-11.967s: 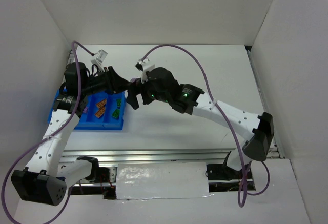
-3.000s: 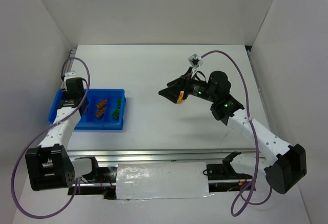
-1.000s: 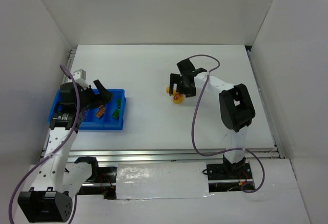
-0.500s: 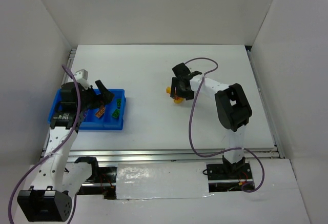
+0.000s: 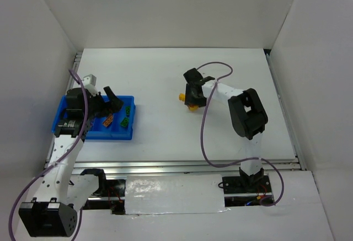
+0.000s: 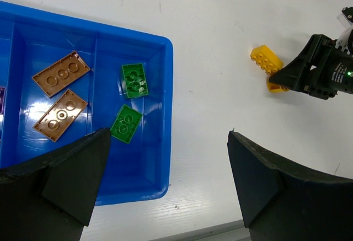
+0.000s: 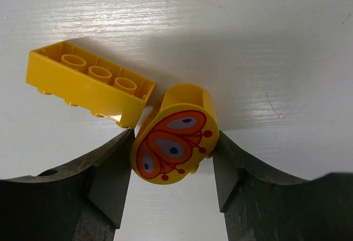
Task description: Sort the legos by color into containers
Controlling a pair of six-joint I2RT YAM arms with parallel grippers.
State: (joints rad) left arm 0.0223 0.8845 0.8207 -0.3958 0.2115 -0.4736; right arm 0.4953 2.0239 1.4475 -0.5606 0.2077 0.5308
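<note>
In the right wrist view, a rounded yellow lego (image 7: 175,136) with an orange butterfly print lies on the white table. My right gripper (image 7: 172,137) is shut on it, one finger touching each side. A rectangular yellow lego (image 7: 88,84) rests against it on the left. In the top view, the right gripper (image 5: 191,98) is at mid-table over the yellow legos (image 5: 182,97). My left gripper (image 6: 169,142) hangs open and empty above the right end of the blue tray (image 6: 168,86). The tray's compartments hold two green legos (image 6: 134,79), two orange-brown legos (image 6: 61,74) and a purple one (image 6: 1,97) at the frame edge.
The blue tray (image 5: 118,136) sits at the table's left side, close to the left wall. White walls enclose the table on three sides. The right arm's purple cable (image 5: 207,130) loops over the table toward the near edge.
The right gripper's fingers have closed in from wide open onto the rounded yellow lego. The left gripper has opened wide over the tray.
</note>
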